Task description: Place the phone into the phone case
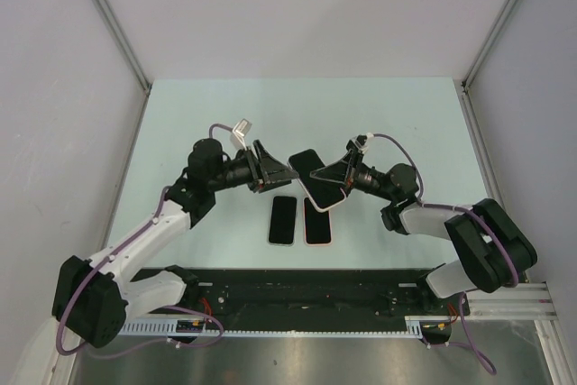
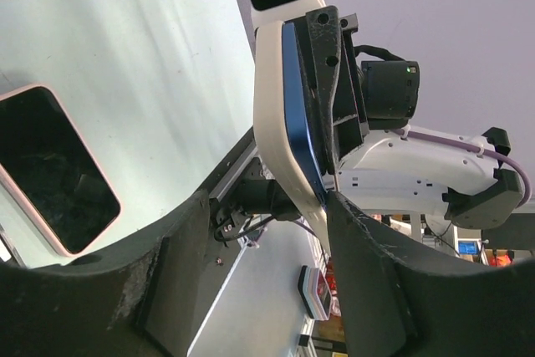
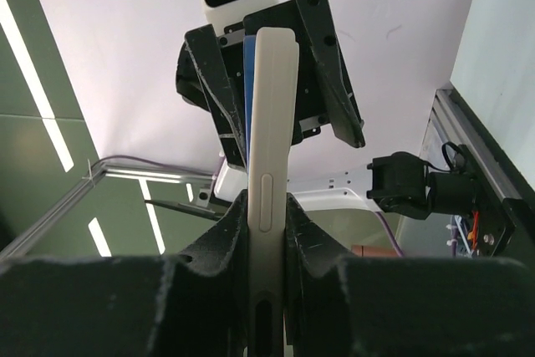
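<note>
Well, we are looking at the case hanging in the air between the arms, edge-on, with the right claw pinching it across its flat faces. The blue phone is lying against the case's inner face; we are not managing to tell whether it is fully seated. The left claw is standing spread, flanking the far end, seemingly without touching. We are judging the phone stiff, smooth, slippery and breakable, and the case light and slightly springy, so gripping the long edges near the middle seems safest. A dark slab and a pink-rimmed slab are lying on the surface below.
</note>
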`<state>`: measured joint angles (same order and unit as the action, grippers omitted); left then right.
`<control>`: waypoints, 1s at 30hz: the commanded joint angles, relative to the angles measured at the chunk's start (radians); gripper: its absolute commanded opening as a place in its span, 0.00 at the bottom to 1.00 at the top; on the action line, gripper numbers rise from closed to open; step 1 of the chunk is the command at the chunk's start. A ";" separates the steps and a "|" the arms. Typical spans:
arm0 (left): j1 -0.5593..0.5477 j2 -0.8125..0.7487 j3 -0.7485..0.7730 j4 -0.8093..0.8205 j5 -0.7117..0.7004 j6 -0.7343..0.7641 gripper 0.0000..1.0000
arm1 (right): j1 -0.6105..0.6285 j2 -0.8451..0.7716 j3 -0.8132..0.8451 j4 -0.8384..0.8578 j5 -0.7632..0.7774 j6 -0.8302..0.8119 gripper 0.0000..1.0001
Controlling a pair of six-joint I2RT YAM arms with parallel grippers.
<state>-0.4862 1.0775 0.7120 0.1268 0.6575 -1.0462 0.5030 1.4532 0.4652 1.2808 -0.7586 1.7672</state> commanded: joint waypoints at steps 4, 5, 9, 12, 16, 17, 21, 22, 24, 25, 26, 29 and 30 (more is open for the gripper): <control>0.011 0.041 0.052 0.077 0.001 -0.014 0.62 | 0.017 -0.037 0.003 0.315 -0.021 0.021 0.13; 0.011 0.045 0.052 0.092 0.005 -0.018 0.62 | 0.017 -0.037 0.000 0.315 -0.019 0.021 0.13; 0.029 0.064 0.052 0.109 0.022 -0.026 0.61 | 0.028 -0.042 -0.008 0.315 -0.013 0.021 0.13; 0.043 0.078 0.052 0.120 0.033 -0.038 0.54 | 0.028 -0.045 -0.008 0.315 -0.013 0.020 0.14; 0.044 0.114 0.070 0.129 0.077 -0.023 0.08 | 0.028 -0.039 -0.008 0.304 -0.028 0.011 0.22; 0.041 0.122 0.073 0.128 0.088 -0.017 0.03 | 0.028 -0.040 -0.008 0.292 -0.028 0.008 0.29; 0.041 0.177 0.104 0.093 0.177 0.041 0.00 | 0.029 -0.050 -0.008 0.229 -0.025 -0.043 0.40; 0.041 0.188 0.107 0.093 0.191 0.061 0.00 | 0.029 -0.059 -0.008 0.215 -0.024 -0.052 0.43; 0.043 0.202 0.127 0.076 0.238 0.118 0.00 | 0.025 -0.070 -0.008 0.169 -0.024 -0.087 0.44; 0.043 0.214 0.138 0.032 0.249 0.145 0.00 | 0.022 -0.083 -0.008 0.155 -0.024 -0.101 0.45; 0.041 0.220 0.148 0.007 0.263 0.173 0.00 | 0.017 -0.088 -0.008 0.126 -0.024 -0.110 0.46; 0.043 0.234 0.191 -0.096 0.271 0.288 0.00 | -0.003 -0.108 -0.008 0.083 -0.021 -0.138 0.47; 0.043 0.240 0.210 -0.119 0.280 0.326 0.00 | -0.014 -0.111 -0.008 0.075 -0.019 -0.143 0.47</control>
<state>-0.4446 1.2949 0.8597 0.1551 0.8772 -0.9497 0.5171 1.4120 0.4347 1.2301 -0.7959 1.6524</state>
